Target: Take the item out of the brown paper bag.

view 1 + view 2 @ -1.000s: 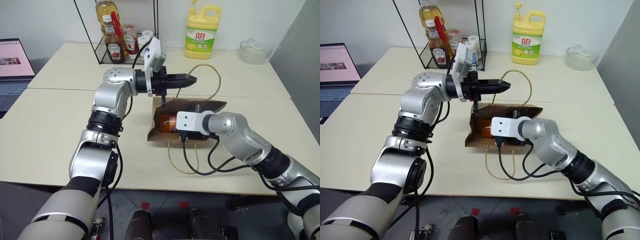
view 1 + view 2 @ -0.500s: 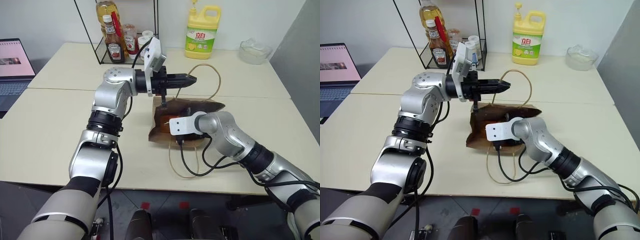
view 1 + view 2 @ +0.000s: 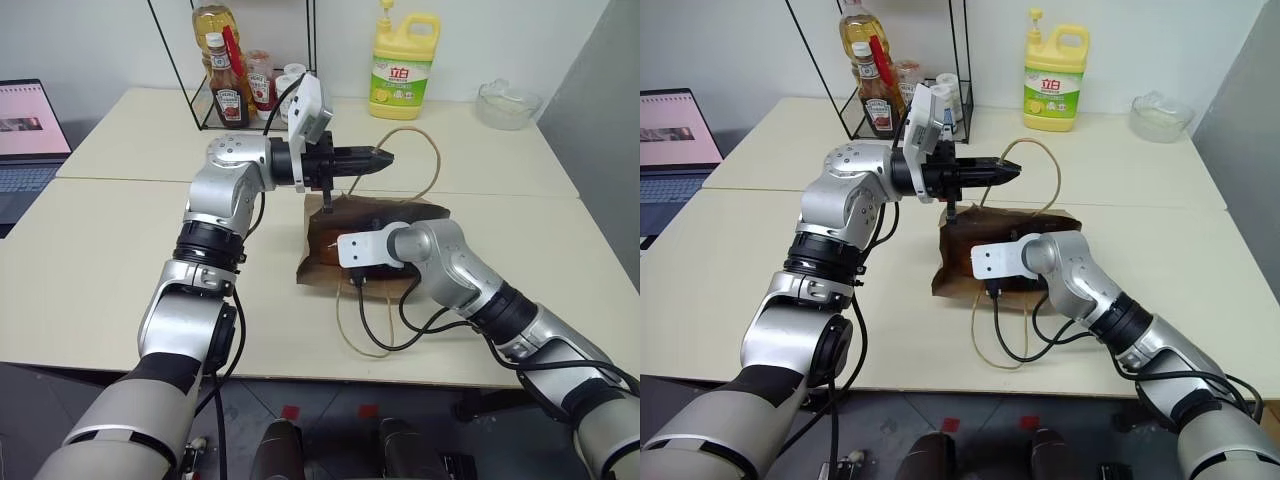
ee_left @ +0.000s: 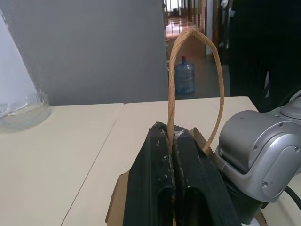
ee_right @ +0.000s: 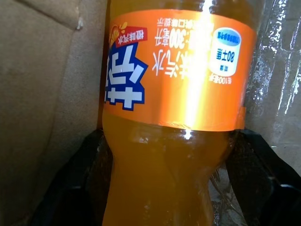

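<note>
My left gripper pinched tight on handle, holding brown paper bag open. Right gripper inside bag, fingers straddling soda bottle, probably not yet clamped. Right: close, draw bottle out.

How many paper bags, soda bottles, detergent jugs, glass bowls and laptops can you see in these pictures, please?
brown paper bag: 1
orange soda bottle: 1
yellow detergent jug: 1
glass bowl: 1
laptop: 1
Total: 5
</note>
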Robot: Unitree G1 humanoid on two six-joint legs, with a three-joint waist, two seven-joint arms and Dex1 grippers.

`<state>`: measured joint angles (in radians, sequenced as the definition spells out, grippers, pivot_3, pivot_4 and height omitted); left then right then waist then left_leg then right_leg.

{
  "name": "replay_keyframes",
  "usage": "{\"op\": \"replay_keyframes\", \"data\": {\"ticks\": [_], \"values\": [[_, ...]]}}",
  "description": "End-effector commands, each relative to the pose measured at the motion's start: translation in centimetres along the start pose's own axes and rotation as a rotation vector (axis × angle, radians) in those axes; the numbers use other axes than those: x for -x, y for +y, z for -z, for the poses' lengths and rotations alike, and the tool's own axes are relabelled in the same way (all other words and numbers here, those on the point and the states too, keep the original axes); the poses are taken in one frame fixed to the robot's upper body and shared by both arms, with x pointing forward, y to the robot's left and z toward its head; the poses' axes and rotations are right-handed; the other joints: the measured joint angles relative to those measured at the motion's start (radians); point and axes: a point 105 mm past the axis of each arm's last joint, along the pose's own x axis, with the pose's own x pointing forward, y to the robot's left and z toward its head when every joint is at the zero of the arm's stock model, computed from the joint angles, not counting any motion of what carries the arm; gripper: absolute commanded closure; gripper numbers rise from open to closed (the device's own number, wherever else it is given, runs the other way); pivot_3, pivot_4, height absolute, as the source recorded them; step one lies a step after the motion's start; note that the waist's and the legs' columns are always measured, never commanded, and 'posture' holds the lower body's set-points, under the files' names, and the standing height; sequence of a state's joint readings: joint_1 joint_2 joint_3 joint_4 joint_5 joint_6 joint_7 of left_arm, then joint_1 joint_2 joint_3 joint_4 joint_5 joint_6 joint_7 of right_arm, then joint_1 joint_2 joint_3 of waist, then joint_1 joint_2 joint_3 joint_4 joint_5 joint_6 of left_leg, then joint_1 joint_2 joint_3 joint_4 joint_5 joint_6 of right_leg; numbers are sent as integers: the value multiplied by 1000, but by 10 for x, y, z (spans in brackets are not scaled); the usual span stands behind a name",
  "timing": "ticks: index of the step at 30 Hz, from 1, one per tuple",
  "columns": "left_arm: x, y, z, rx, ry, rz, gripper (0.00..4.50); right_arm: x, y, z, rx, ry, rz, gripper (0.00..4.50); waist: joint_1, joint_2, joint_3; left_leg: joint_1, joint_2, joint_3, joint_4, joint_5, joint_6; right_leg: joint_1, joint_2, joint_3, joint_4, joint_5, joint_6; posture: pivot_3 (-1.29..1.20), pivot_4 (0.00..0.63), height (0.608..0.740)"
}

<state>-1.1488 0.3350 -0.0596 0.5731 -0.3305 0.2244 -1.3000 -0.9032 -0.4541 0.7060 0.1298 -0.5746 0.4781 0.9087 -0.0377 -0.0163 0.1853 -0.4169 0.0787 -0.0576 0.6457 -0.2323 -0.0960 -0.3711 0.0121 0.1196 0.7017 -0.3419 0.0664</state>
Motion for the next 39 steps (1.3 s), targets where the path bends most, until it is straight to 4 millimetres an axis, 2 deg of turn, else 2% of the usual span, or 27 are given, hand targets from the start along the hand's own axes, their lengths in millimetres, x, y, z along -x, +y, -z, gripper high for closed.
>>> {"op": "replay_keyframes", "data": {"ticks": [1, 7, 16, 20, 26, 32, 35, 37, 39], "values": [[1, 1, -13, -56, -26, -1, 4500, -13, 24, 27, -43, 79, -81, 1450, 0, 0, 0, 0, 0, 0, 0, 0, 0, 0, 0, 0, 0, 0, 0, 0, 150, 740], [3, 1, -11, -59, -21, -8, 4500, -12, 31, 38, -88, 84, -93, 1450, 2, 0, 0, 1, 0, 0, 0, -1, 1, 2, 0, 0, 0, 0, 0, 0, 150, 740], [3, 1, -11, -60, -22, -9, 4500, -13, 36, 32, -133, 43, -104, 1450, 6, 0, -1, 1, -1, 0, 0, -1, 1, 2, -1, -1, 0, 0, 0, 0, 150, 740], [3, 1, -11, -61, -22, -7, 4500, -13, 35, 31, -128, 53, -96, 471, 6, 0, -1, 1, -1, 0, 0, -1, 1, 2, -1, -1, 0, 0, 0, 0, 150, 740], [1, 0, -12, -61, -24, -3, 4500, -18, 33, 29, -119, 70, -125, 471, 3, 0, -1, 2, 0, 0, 0, -1, 1, 2, 0, -1, -1, 0, 0, 0, 150, 740], [1, 0, -12, -62, -24, -2, 4500, -26, 46, 40, -125, 127, -208, 471, 1, 0, -2, 3, 0, 0, 0, -1, 1, 3, 0, -1, 0, 0, 0, 0, 150, 740], [2, -1, -11, -63, -22, -4, 4500, -28, 51, 45, -144, 141, -236, 1101, 1, 0, -3, 5, 0, 0, 0, -1, 1, 5, 0, -1, 0, 0, 0, 0, 150, 740], [3, -1, -10, -63, -21, -4, 4500, -29, 53, 46, -153, 143, -243, 1776, 1, 0, -3, 11, 0, 0, -1, -1, 2, 13, 0, -1, -2, 0, 0, 0, 150, 740], [3, -2, -10, -64, -21, -5, 4500, -29, 53, 46, -164, 140, -241, 1876, 2, 0, -3, 18, 0, 0, -2, -1, 2, 20, 0, -1, -4, 0, 1, 0, 150, 740]]}}
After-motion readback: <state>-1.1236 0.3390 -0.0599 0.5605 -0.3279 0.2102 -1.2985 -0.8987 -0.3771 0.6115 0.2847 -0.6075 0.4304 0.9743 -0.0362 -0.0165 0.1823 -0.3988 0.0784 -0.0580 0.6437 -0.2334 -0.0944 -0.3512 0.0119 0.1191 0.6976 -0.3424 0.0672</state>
